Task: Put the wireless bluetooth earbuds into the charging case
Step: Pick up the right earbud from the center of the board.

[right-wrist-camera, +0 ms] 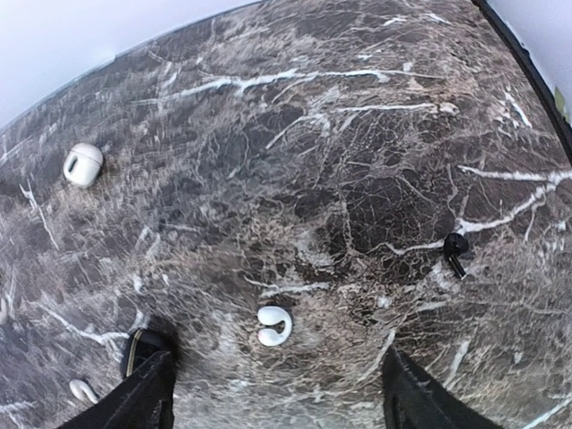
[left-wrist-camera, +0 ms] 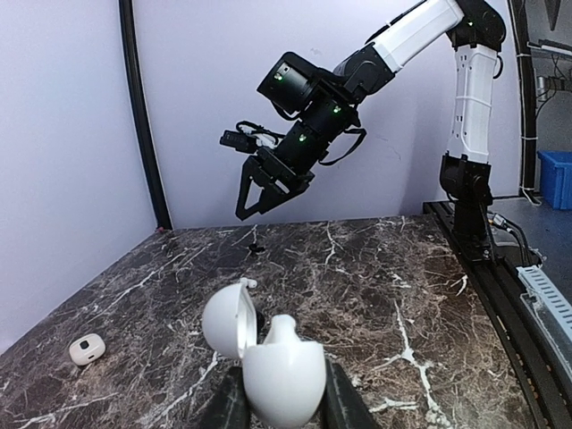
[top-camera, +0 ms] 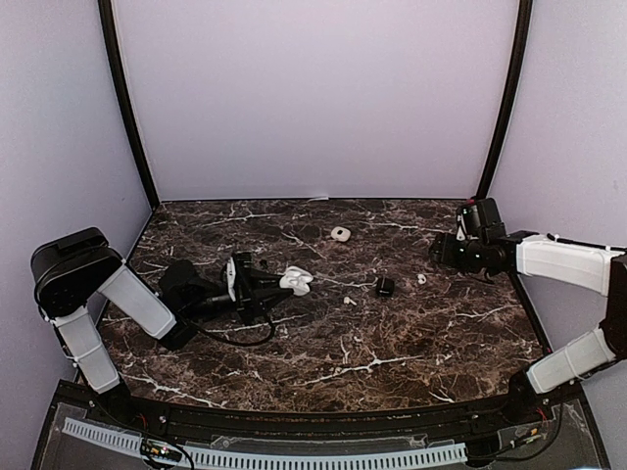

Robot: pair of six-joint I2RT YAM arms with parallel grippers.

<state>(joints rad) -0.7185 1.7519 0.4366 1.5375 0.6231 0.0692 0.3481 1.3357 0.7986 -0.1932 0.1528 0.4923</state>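
My left gripper [top-camera: 284,284] [left-wrist-camera: 281,398] is shut on the base of a white pebble-shaped charging case [left-wrist-camera: 284,375] [top-camera: 296,281], well above the table. Its lid [left-wrist-camera: 225,320] stands open and a white rounded piece [left-wrist-camera: 289,331] sticks up from the base. My right gripper [top-camera: 438,251] [right-wrist-camera: 281,384] [left-wrist-camera: 255,201] hangs open above the table at the right, holding nothing. A white C-shaped earbud [right-wrist-camera: 273,325] [top-camera: 422,279] lies on the marble below, between its fingers. A black earbud [right-wrist-camera: 456,248] lies further right. Another white earbud [top-camera: 348,301] [right-wrist-camera: 82,391] rests nearer the case.
A small closed white case [top-camera: 340,233] [right-wrist-camera: 83,164] [left-wrist-camera: 87,349] sits toward the back of the dark marble table [top-camera: 392,343]. A small black object [top-camera: 384,286] [right-wrist-camera: 143,344] lies between the two grippers. Purple walls surround the table.
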